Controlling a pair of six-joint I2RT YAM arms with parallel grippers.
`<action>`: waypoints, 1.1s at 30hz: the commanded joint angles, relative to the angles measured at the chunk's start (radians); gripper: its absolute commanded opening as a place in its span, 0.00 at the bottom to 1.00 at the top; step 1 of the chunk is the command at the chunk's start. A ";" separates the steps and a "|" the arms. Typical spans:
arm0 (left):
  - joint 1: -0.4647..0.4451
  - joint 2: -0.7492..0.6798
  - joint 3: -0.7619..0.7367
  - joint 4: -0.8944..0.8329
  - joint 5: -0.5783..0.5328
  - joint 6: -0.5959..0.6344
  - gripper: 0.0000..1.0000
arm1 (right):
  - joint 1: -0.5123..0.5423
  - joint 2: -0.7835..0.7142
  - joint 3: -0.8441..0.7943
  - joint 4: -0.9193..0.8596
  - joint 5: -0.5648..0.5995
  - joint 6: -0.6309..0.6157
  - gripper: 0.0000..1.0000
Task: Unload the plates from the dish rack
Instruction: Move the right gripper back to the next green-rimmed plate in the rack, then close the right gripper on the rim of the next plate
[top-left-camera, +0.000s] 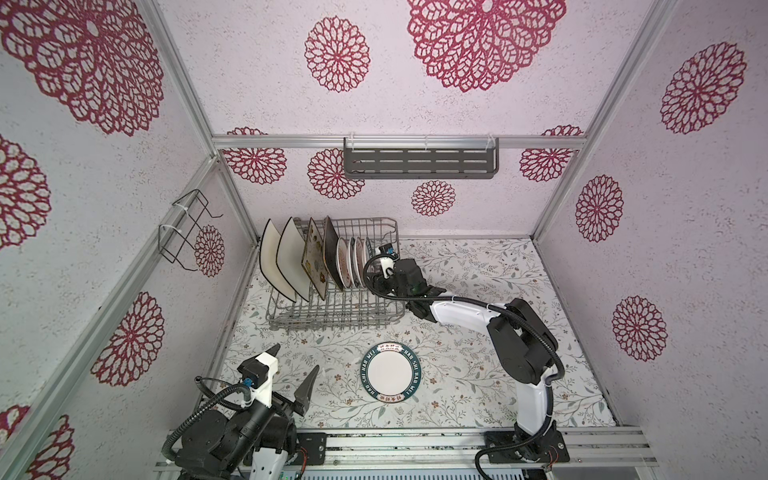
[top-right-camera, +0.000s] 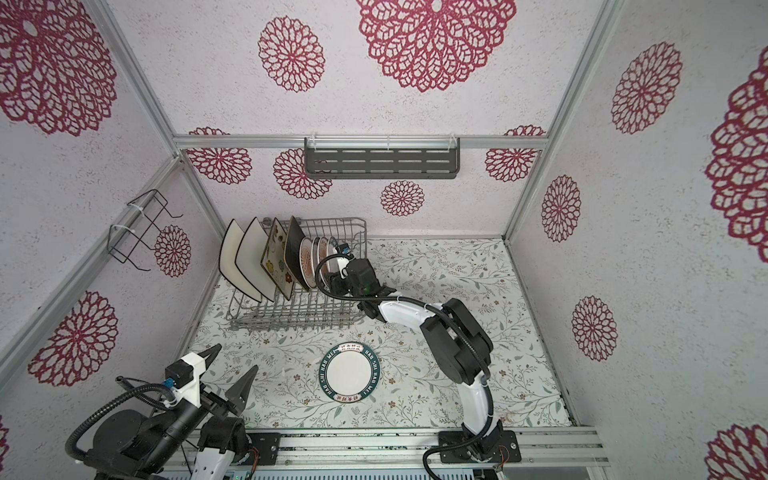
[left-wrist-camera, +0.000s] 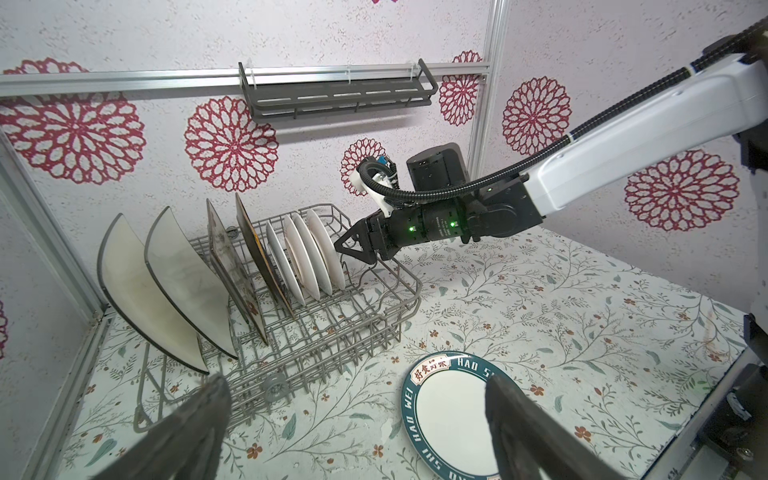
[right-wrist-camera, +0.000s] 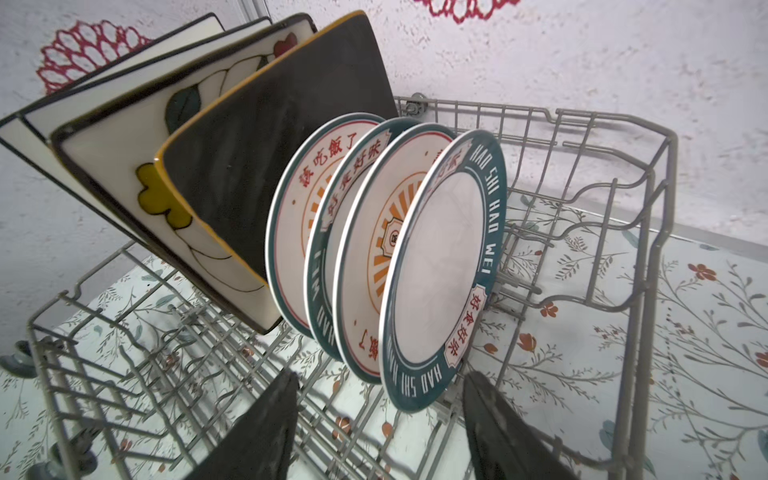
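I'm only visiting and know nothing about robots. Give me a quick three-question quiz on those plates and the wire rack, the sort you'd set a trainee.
1. True or false: the left gripper is holding a plate.
2. How many round plates stand in the dish rack? A) two B) four C) six
3. Fill in the blank: the one unloaded plate lies flat on the ____.

Key
1. False: its jaws stand wide open and empty.
2. B.
3. table.
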 joint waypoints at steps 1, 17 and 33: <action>-0.006 -0.009 -0.005 -0.007 0.013 0.025 0.97 | -0.011 0.033 0.081 0.031 -0.040 0.023 0.66; -0.006 -0.009 -0.004 -0.008 0.017 0.027 0.97 | -0.033 0.154 0.223 -0.025 -0.029 0.035 0.32; -0.005 -0.009 -0.003 -0.009 0.021 0.029 0.97 | -0.033 0.102 0.169 -0.043 0.024 0.051 0.12</action>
